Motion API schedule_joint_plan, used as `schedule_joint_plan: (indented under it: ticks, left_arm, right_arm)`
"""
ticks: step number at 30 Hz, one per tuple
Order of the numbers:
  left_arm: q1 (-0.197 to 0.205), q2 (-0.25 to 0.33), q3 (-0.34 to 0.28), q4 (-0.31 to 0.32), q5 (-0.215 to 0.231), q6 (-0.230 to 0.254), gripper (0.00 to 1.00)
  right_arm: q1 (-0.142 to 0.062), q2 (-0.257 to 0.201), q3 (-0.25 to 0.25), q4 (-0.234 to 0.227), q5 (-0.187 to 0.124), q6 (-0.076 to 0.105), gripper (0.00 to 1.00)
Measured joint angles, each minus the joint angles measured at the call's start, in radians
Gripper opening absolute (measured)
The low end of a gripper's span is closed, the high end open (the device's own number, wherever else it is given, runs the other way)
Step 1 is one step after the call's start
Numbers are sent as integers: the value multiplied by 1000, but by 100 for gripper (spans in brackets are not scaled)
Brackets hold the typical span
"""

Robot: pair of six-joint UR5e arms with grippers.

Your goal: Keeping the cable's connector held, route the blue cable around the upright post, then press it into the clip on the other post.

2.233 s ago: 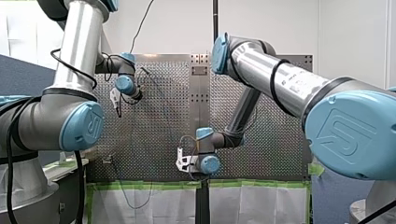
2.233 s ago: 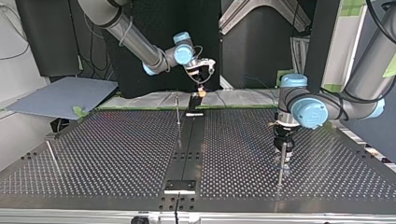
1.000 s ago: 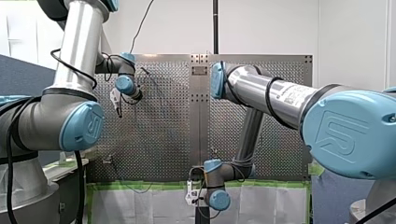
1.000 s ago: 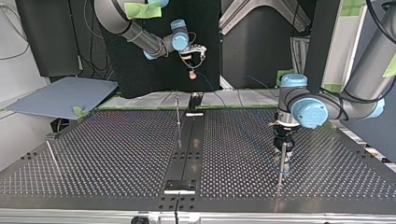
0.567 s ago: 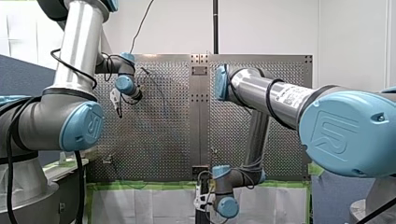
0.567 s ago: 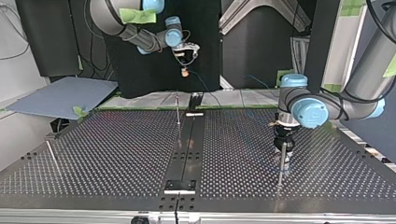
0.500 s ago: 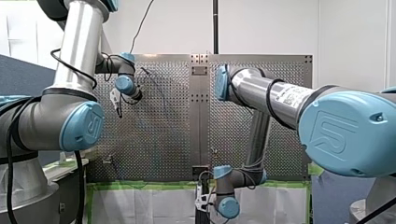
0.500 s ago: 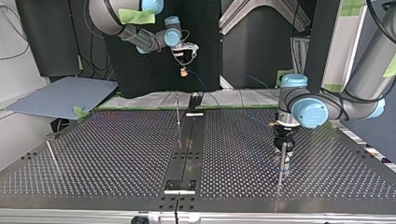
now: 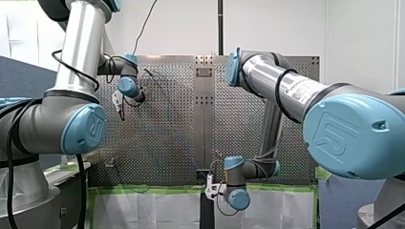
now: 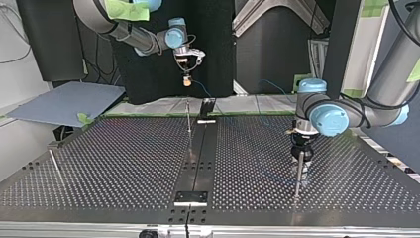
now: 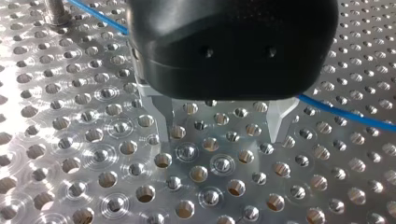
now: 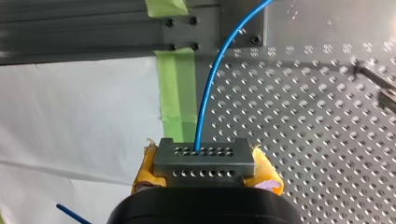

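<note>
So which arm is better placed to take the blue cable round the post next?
Right, probably: my right pincer is shut on the connector, with the blue cable running from it. My left pincer is open over the table, holding nothing.

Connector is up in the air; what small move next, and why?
Probably carry the connector toward the top view's left and down past the centre post. My right gripper is shut on it above the far edge of the table, and the blue cable is not yet bent around that post.
</note>
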Motion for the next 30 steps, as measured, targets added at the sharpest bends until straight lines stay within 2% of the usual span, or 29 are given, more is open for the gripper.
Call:
schedule_joint_plan:
  ticks: [5,8,20,27,30]
  left_arm:
    - [0,0,0,0,1,-2,100]
    - [0,0,0,0,2,-3,100]
    - [0,0,0,-1,2,-7,100]
    - [-1,0,0,-9,0,-8,100]
    - [-2,0,0,-12,-1,-9,100]
  right_arm:
    - [-5,-10,30,-16,4,0,0]
    - [-17,-12,49,-29,14,2,0]
    - [-55,-29,159,-137,42,16,0]
    - [-61,-94,233,-208,55,18,0]
    - [-61,-127,266,-208,57,15,0]
